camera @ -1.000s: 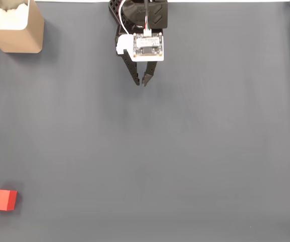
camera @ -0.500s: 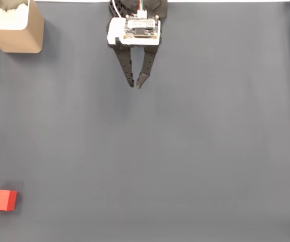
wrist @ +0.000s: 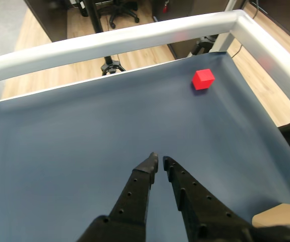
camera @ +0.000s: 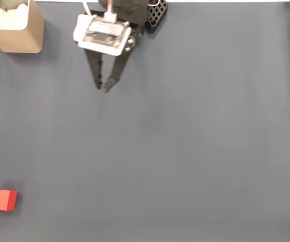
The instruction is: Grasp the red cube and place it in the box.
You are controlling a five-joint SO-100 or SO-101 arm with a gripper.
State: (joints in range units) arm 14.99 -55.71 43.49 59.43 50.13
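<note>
In the fixed view the gripper [camera: 103, 88] hangs near the mat's [camera: 185, 151] top edge with its fingertips nearly together and nothing between them, the red cube [camera: 2, 199] far off in the bottom-left corner — bare mat between them — and the box [camera: 14, 31] in the top-left corner.

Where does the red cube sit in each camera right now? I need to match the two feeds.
Fixed view: the red cube lies at the bottom left corner of the dark mat, far from the pincer.
Wrist view: the red cube is at upper right, near the mat's far corner.
Shared landmark: the pincer's black fingers.
</note>
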